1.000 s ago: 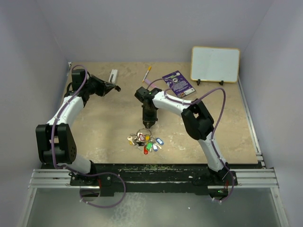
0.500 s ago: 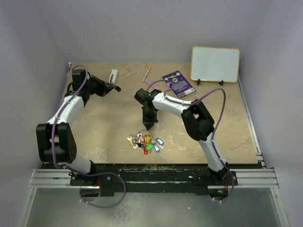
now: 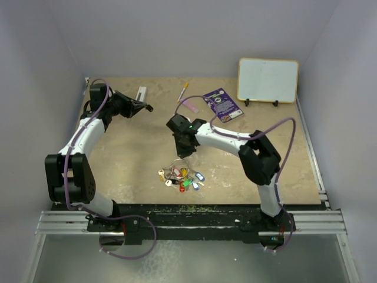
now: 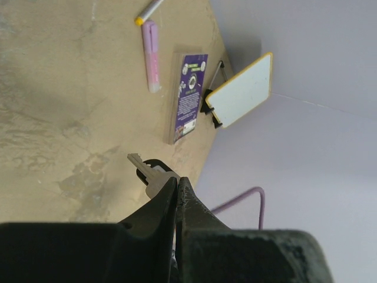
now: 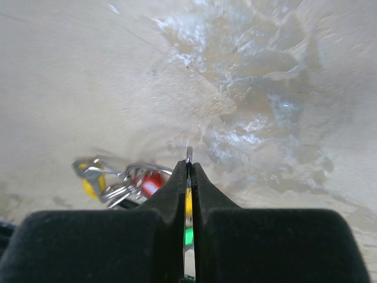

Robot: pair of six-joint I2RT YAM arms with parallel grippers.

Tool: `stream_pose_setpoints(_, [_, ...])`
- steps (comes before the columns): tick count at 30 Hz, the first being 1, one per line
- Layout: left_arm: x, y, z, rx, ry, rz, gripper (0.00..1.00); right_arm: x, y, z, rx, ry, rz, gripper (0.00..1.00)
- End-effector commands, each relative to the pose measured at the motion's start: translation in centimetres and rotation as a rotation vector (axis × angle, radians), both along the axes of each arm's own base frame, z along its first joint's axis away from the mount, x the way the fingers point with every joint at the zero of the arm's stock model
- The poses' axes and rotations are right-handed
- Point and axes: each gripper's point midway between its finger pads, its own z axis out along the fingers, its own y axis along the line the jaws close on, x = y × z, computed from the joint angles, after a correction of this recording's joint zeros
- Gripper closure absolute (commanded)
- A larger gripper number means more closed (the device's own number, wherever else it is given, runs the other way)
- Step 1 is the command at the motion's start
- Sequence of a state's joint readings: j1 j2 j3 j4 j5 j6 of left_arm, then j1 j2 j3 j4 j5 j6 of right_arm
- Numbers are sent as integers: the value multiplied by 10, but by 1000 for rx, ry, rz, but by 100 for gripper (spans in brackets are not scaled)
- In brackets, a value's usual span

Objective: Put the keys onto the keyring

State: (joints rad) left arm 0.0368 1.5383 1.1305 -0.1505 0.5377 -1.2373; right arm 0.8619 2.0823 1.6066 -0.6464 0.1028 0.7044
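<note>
The keys (image 3: 180, 176) lie in a bunch with coloured tags near the table's front middle. In the right wrist view a yellow tag (image 5: 88, 184) and a red tag (image 5: 151, 181) show beside the jaws. The thin silvery keyring (image 5: 189, 154) stands on edge, pinched by my shut right gripper (image 5: 189, 168), which hangs just above the bunch (image 3: 184, 154). At the far left my left gripper (image 3: 143, 107) is shut on a single silvery key (image 4: 146, 172) with a dark head, held above the table (image 4: 53, 118).
A small whiteboard (image 3: 268, 79) stands at the back right. A purple card (image 3: 222, 104), a pink marker (image 3: 189, 105) and a yellow-tipped pen (image 3: 183, 91) lie at the back middle. A white object (image 3: 141, 94) lies near the left gripper.
The right gripper's jaws have closed on the keyring, and its wrist has turned while the elbow swung right and lower. The left arm has barely moved.
</note>
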Motion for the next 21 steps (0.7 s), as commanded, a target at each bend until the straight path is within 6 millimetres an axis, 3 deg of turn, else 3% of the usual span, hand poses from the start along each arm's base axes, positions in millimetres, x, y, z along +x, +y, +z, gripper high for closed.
stream_pose_setpoints(1, [-1,-20,38,-75,-64,-77,96,43,19,104,236,-351,41,100])
stream_pose_setpoints(7, [-16,-37,43,-149,4,-127,96,54,29,175,370,-551,116,100])
stream_pose_setpoints(11, [-25,-48,50,-181,32,-167,96,62,39,212,440,-645,141,100])
stream_pose_setpoints(16, [-27,-59,62,-215,29,-193,96,70,53,240,486,-714,186,100])
stream_pose_setpoints(21, [-31,-65,67,-237,45,-212,96,82,52,267,524,-799,125,100])
